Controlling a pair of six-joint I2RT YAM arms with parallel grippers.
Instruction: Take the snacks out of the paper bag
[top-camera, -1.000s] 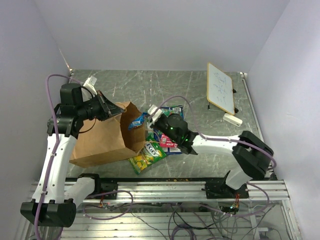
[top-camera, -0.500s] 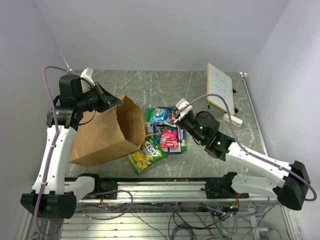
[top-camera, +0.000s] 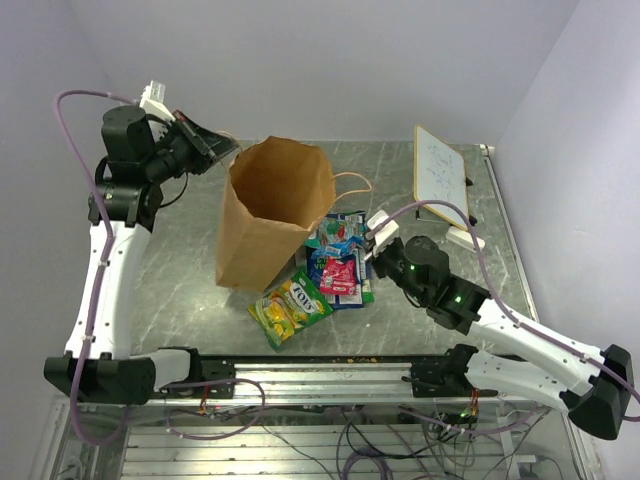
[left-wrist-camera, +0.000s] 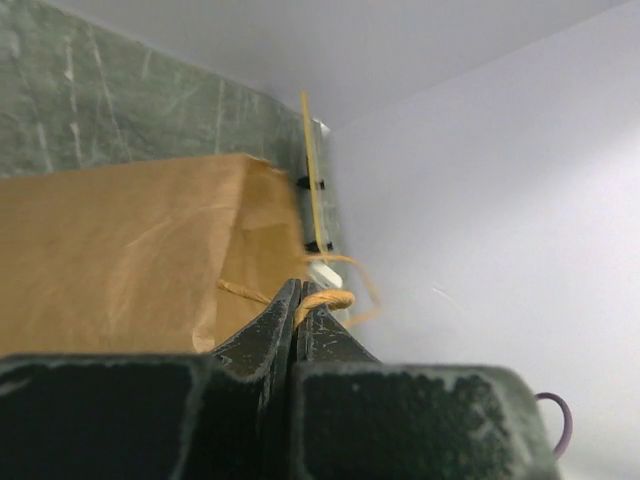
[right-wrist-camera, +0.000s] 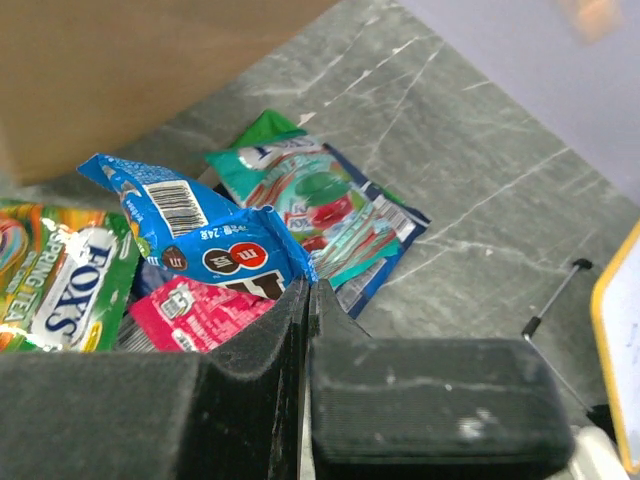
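Observation:
The brown paper bag (top-camera: 272, 215) stands upright, mouth open upward; its inner walls are visible. My left gripper (top-camera: 222, 148) is shut on the bag's looped handle (left-wrist-camera: 326, 298) above its left rim, with the bag's side (left-wrist-camera: 120, 250) below it. Snacks lie on the table right of the bag: a yellow-green Fox's packet (top-camera: 290, 308), a red packet (top-camera: 340, 275) and a teal-green packet (right-wrist-camera: 320, 205). My right gripper (top-camera: 372, 237) is shut on the corner of a blue M&M's packet (right-wrist-camera: 210, 240), which hangs above the pile (top-camera: 338, 236).
A white framed board (top-camera: 440, 175) leans at the back right, with a small white block (top-camera: 465, 238) in front of it. The bag's other handle (top-camera: 352, 180) sticks out to the right. Walls close in the table on three sides.
My left gripper rose and pulled back, lifting the bag by its handle from lying to upright. My right gripper drew the blue packet from the bag mouth to the pile.

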